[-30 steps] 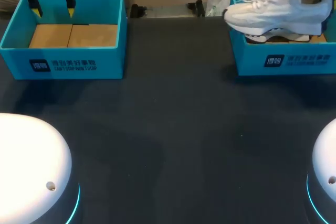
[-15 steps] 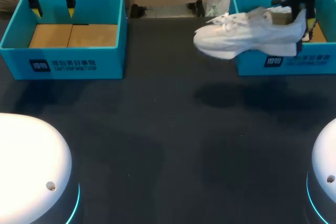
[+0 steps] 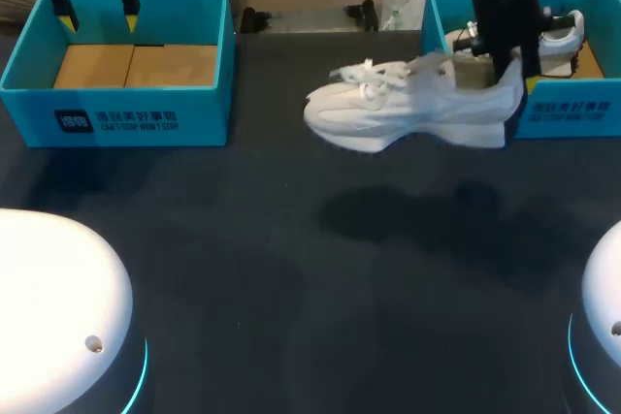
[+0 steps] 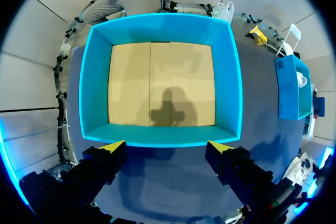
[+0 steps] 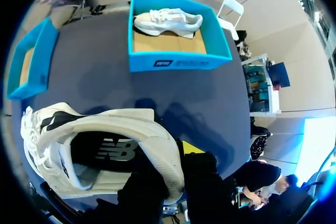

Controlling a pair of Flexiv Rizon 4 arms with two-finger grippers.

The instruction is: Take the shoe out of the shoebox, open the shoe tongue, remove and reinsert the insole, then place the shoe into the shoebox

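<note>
Over the table (image 3: 291, 317), toward 1 o'clock, the right tool (image 3: 506, 77) is gripping the white shoe (image 3: 408, 104) by its heel.
Its fingers are pinching the heel collar, and the shoe is hanging clear of the table, toe pointing to 9 o'clock. Just behind, at 2 o'clock, the right shoebox (image 3: 572, 109) is holding a second white shoe (image 3: 558, 36). At 10 o'clock the left tool (image 3: 97, 18) is hovering, fingers spread, above the far rim of the left shoebox (image 3: 116, 118), whose cardboard floor is showing.
</note>
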